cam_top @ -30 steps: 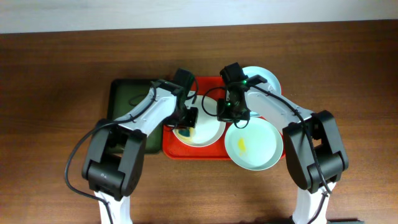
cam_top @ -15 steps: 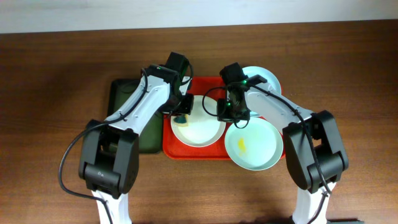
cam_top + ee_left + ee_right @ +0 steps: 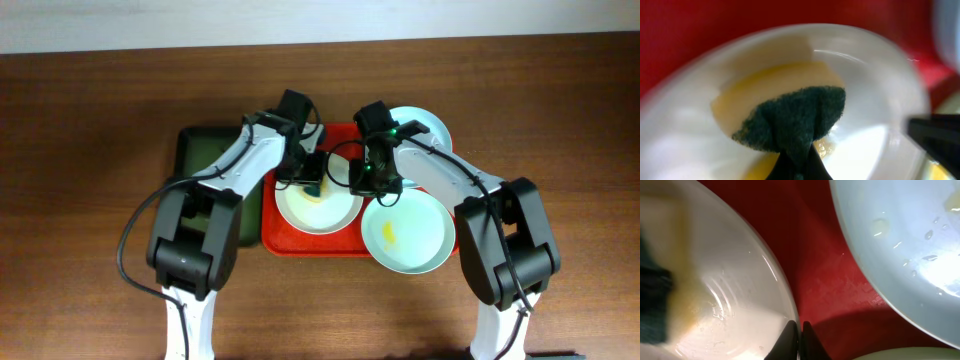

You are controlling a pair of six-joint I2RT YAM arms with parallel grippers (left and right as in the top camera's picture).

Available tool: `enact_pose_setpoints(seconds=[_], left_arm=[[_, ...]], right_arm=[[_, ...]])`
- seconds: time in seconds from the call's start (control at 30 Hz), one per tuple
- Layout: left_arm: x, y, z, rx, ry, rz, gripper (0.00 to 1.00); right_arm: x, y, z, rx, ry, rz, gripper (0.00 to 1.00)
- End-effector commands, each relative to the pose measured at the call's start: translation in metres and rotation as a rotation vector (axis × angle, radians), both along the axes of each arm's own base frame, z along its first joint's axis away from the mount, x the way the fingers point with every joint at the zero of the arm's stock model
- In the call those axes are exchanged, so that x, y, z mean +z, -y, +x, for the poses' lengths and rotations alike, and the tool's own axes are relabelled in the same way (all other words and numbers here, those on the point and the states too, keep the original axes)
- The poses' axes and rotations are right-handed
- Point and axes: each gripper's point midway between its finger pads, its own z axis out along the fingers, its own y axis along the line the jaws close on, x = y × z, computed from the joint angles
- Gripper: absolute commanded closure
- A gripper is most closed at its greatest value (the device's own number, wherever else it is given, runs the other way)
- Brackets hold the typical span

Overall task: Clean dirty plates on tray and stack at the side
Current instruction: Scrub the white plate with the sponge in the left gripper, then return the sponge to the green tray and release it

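On the red tray (image 3: 340, 140) lies a white plate (image 3: 325, 210), one of the dirty plates. My left gripper (image 3: 312, 185) is shut on a green-and-yellow sponge (image 3: 795, 120) that presses on the plate's inside (image 3: 880, 125). My right gripper (image 3: 366, 188) is shut on the white plate's right rim (image 3: 790, 312), one finger inside and one outside. A pale blue plate (image 3: 405, 232) with a yellow smear (image 3: 389, 234) overhangs the tray's front right corner. Another pale plate (image 3: 425, 127) sits at the back right, partly under the right arm.
A narrower dark green tray (image 3: 200, 150) lies left of the red one, partly under my left arm. Brown wooden table (image 3: 90, 120) surrounds both trays. In the right wrist view the red tray floor (image 3: 815, 255) shows between the white plate and a pale blue plate (image 3: 900, 245).
My left gripper has swept the sponge over the white plate, first to its left edge, then right and toward the back. The right gripper has kept still on the rim.
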Motion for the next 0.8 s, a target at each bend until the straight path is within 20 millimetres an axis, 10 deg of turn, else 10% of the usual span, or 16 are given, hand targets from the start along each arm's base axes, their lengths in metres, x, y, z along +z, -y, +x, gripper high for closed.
enact_pose_setpoints(seconds=[0.0, 0.4, 0.6, 0.77], left_arm=[[0.004, 0.046, -0.028, -0.081, -0.109, -0.193, 1.0], [0.118, -0.074, 0.024, 0.073, 0.164, 0.201, 1.0], [0.095, -0.172, 0.009, 0.239, 0.049, 0.478, 1.0], [0.036, -0.21, -0.005, 0.323, -0.02, 0.486, 1.0]], right_arm=[[-0.009, 0.0, -0.005, -0.001, -0.022, -0.014, 0.96], [-0.009, 0.0, -0.005, -0.001, -0.023, -0.014, 0.95], [-0.009, 0.001, -0.007, -0.001, -0.033, -0.019, 0.89], [-0.009, 0.001, -0.007, 0.0, -0.033, -0.019, 0.89]])
